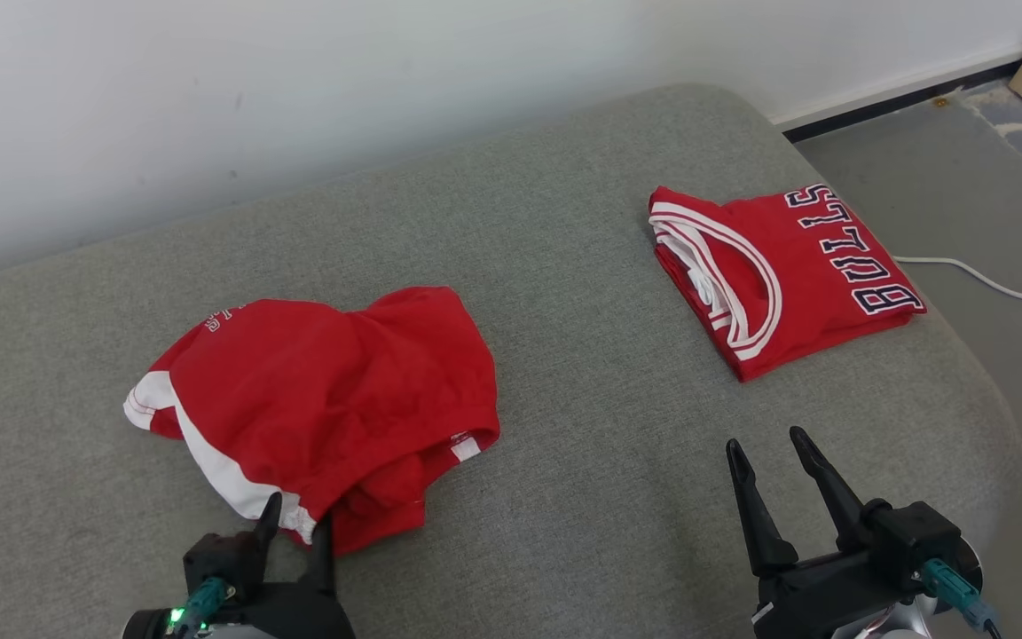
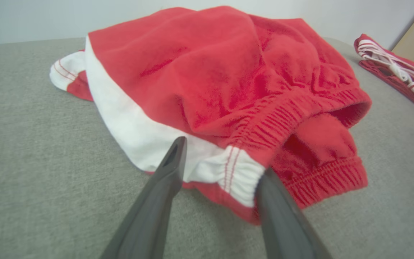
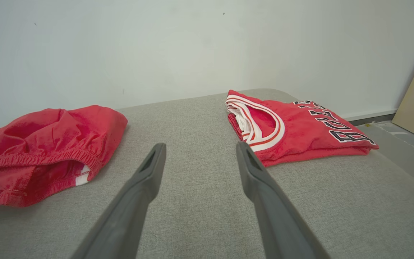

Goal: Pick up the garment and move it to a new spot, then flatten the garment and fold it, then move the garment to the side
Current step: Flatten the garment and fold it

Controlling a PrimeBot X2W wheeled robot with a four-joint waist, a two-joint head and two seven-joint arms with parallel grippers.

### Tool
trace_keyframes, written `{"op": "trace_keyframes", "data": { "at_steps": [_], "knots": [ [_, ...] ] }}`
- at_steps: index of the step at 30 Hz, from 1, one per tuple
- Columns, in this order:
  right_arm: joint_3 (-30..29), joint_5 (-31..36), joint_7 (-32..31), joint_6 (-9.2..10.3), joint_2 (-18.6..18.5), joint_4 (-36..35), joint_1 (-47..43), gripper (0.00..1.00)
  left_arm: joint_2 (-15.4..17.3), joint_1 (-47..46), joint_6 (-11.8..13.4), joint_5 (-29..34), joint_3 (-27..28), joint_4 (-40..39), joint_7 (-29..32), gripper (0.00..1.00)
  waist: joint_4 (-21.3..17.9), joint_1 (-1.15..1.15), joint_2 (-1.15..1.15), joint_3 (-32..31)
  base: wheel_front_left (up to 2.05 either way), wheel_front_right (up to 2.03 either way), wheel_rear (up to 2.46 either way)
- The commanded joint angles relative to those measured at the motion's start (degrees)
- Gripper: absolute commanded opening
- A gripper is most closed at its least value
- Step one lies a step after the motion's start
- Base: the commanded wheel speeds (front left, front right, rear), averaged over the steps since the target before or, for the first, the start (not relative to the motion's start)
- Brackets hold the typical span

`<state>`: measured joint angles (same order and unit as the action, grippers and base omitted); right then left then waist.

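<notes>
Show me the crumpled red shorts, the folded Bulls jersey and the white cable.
red shorts (image 1: 334,373), head view, middle of the red cloth.
folded jersey (image 1: 817,284), head view, red panel beside the lettering.
white cable (image 1: 932,259), head view, stretch on the floor.

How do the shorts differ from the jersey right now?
The shorts lie crumpled and bunched; the jersey is folded flat. The shorts' edge sits between the open fingers of the left gripper; the jersey lies apart from the right gripper. The jersey bears large BULLS lettering; the shorts show a white side stripe. Both are red with white trim, on the grey cushion.
</notes>
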<state>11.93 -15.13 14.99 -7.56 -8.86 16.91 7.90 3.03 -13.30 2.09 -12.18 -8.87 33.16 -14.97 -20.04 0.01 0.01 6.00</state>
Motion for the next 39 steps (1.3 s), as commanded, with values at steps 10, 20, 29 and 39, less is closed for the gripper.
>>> {"op": "trace_keyframes", "data": {
  "at_steps": [10,20,29,39],
  "knots": [
    [0.11,-0.30,0.24,0.13,0.05,0.53,0.36,1.00,-0.09,-4.43,-3.23,-1.36,-0.03,-9.32,-0.26,0.00,1.99,-0.01,-0.01,-1.57,0.00,0.00,0.00],
    [1.23,-0.89,0.24,0.13,0.26,0.98,0.81,1.00,-0.11,-21.84,-6.52,-6.21,-9.94,-13.38,-0.20,0.00,1.33,-0.01,-0.01,-2.34,0.00,0.00,0.00],
    [1.28,-0.90,0.24,0.13,0.34,1.09,0.98,1.00,-0.07,-32.57,-4.80,-19.74,-15.57,-18.45,-0.20,0.00,-0.24,-0.01,-0.01,-1.69,0.00,0.00,0.00],
    [1.23,-0.43,0.24,0.13,1.14,0.97,1.05,1.00,-0.01,-29.13,-2.93,-27.29,-12.51,-20.15,-0.16,0.00,1.06,-0.01,-0.01,-1.03,0.00,0.00,0.00]
  ]
}}
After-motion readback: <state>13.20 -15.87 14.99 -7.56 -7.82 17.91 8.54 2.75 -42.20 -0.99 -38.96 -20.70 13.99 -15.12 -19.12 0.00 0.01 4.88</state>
